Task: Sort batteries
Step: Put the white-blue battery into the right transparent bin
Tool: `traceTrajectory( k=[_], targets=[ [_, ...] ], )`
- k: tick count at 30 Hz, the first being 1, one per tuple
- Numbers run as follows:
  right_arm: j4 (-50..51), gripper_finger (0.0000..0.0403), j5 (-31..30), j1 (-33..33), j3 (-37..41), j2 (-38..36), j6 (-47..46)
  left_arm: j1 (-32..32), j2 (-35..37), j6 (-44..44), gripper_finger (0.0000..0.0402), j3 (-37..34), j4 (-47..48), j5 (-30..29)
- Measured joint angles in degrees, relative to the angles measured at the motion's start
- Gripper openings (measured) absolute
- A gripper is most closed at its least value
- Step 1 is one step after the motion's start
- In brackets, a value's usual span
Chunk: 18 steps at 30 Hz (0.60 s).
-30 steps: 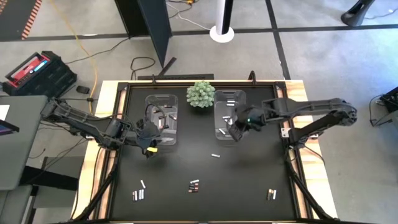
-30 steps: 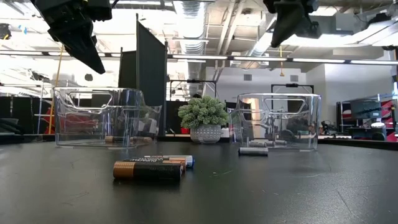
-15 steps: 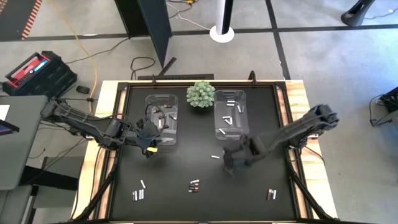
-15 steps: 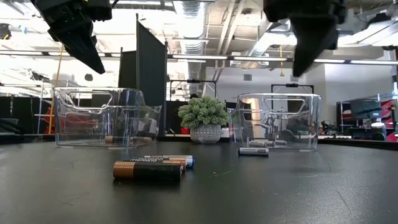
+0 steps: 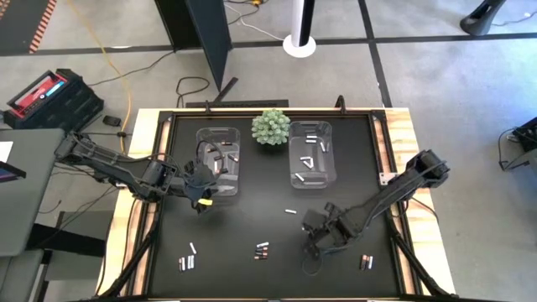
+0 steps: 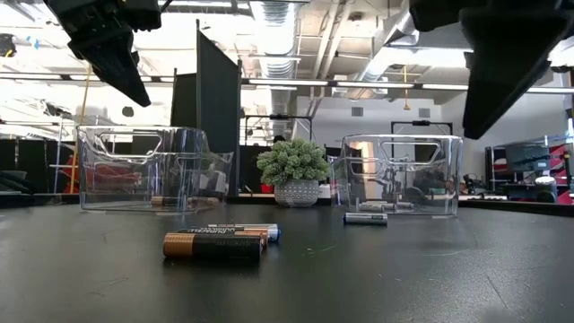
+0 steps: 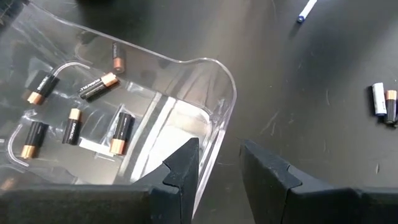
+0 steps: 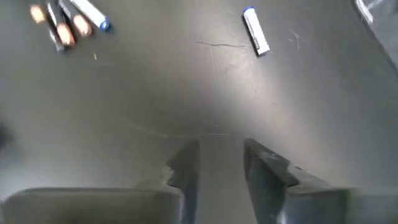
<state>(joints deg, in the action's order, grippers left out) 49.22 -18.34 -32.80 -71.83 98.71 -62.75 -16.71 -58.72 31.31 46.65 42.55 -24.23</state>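
Two clear bins on the black table point(image 5: 252, 226) in the high view: left bin point(image 5: 220, 162) holds dark batteries point(image 5: 223, 159), right bin point(image 5: 310, 154) holds pale batteries point(image 5: 312, 139), green plant point(image 5: 271, 127) between them at the far edge. Loose cells: one pale cell point(image 5: 290, 211) mid-table, a cluster point(image 5: 262, 250) near centre, a group near left point(image 5: 187, 261), a pair near right point(image 5: 366, 262). Left gripper point(image 5: 202, 195) sits at the left bin's near edge. Right gripper point(image 5: 314, 243) is over bare table, right of the centre cluster.

Low view: cluster lies nearest the camera, both arms hang above.

Left wrist view: fingers point(image 7: 183, 167) part-open, holding nothing, over the bin's rim.

Right wrist view: fingers point(image 8: 186, 167) apart, nothing between them, bare table beneath.
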Motion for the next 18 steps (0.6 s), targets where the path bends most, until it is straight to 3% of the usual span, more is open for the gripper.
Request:
traceTrajectory(
  k=[4,8,10,14,18],
  targets=[
    [0.9,0.017,0.0,0.0,0.0,0.0,7.3,0.0,0.0,0.9,0.0112,0.0,0.0,0.0],
    [0.9,0.0179,-1.1,0.3,0.0,0.0,8.0,0.0,0.0,2.4,0.0112,0.0,0.0,0.0],
    [-0.2,0.018,-4.7,-0.3,0.0,0.0,11.0,0.0,0.0,2.6,0.0112,0.0,0.0,0.0],
    [-3.3,0.018,-18.0,-3.4,0.0,0.0,16.5,0.0,0.0,2.6,0.0112,0.0,0.0,0.0],
    [-3.6,0.018,-27.8,-5.9,2.6,-0.2,11.2,0.0,0.0,2.5,0.0112,0.0,0.0,0.0]
  ],
)
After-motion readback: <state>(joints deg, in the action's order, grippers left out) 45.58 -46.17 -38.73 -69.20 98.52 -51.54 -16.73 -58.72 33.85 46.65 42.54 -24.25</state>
